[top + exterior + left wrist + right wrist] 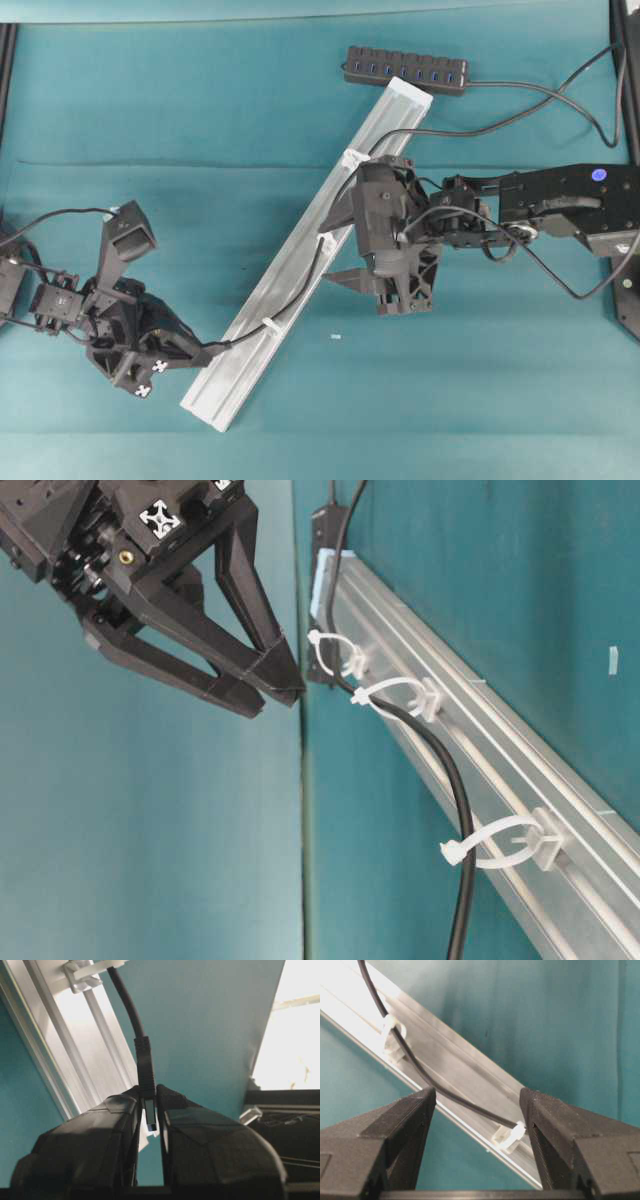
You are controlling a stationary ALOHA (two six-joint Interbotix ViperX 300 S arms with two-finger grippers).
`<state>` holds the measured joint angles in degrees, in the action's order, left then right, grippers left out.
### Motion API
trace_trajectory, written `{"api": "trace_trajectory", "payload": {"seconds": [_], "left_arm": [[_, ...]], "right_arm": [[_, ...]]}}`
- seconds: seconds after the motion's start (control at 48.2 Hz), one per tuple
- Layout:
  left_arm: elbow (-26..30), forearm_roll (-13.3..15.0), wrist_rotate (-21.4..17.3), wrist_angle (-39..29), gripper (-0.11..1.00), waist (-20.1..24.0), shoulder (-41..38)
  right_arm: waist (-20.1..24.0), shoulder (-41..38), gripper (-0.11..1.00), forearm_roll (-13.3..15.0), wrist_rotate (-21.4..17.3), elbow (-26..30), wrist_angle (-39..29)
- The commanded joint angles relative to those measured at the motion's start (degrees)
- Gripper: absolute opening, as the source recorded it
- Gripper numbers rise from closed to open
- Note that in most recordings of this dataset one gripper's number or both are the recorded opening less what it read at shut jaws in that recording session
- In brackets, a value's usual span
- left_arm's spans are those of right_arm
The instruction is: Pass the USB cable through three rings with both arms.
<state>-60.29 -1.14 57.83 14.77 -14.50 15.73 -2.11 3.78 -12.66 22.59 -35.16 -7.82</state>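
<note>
Cable (300, 285) runs along my silver rail (300, 250), which lies slantwise on the teal cloth (200, 100), and it is threaded through all three whitish rings: the upper ring (350, 158), the middle ring (326, 241) and the lower ring (271, 325). From table level I see the dark cord passing inside each loop in turn, the nearest loop (495, 845) sitting low on the rail and the other two close together farther off.

My left gripper (205, 348) sits at the left side of the rail's lower part, and its jaws are pressed together on the plug (147, 1087) of the cable. In the left wrist view the ribbed black plug body stands upright between my two fingertips, its silvery metal tip tucked down into the narrow gap, and the cord rises from it toward the ring clip above.

My right gripper (345, 245) hangs over the middle of the rail with its jaws spread wide and nothing between them. In the right wrist view the two black fingers (410, 1125) stand well apart, framing the rail, the cord and two rings beyond them, without touching any of these.

At the top of the overhead view a black multi-port hub (407, 70) lies just beyond the upper end of the rail, and the cord curves away rightward from the upper ring.
</note>
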Motion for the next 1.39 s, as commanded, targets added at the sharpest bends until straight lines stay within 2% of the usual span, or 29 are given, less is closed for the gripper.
{"api": "trace_trajectory", "payload": {"seconds": [0.0,0.062,0.249,0.311,0.353,0.561,0.81,1.204,1.37], "left_arm": [[1.3,-0.2,-0.2,0.3,0.12,-0.3,1.8],[1.3,-0.2,-0.1,0.0,0.25,-0.3,1.8],[2.5,-0.2,-1.6,-2.1,0.80,-0.3,1.8],[3.1,-0.4,-3.7,-2.5,0.92,-0.3,2.4],[3.3,-0.2,-5.5,-2.5,0.96,-0.3,2.8],[4.4,-0.2,-17.5,-3.7,0.95,-0.2,8.2],[4.0,-0.4,-27.1,-3.9,0.94,1.6,18.0],[3.3,-0.2,-32.9,-5.0,0.94,3.1,27.0],[3.3,-0.2,-37.4,-5.9,0.94,3.4,28.9]], "right_arm": [[0.3,0.2,0.79,-0.1,-0.6,0.7,0.5],[0.3,0.3,0.79,-0.1,-0.6,0.7,0.4],[0.8,0.5,0.78,-0.1,-0.6,0.8,0.5],[1.0,1.1,0.78,-0.1,-0.7,1.0,0.5],[1.1,1.6,0.78,-0.1,-0.7,1.0,0.5],[1.0,6.2,0.78,-0.1,-4.4,0.4,1.3],[1.0,12.1,0.78,-0.2,-10.8,-1.7,5.4],[1.0,21.1,0.78,-0.1,-12.0,-5.5,10.6],[0.6,25.0,0.78,-0.2,-12.0,-6.7,10.9]]}}
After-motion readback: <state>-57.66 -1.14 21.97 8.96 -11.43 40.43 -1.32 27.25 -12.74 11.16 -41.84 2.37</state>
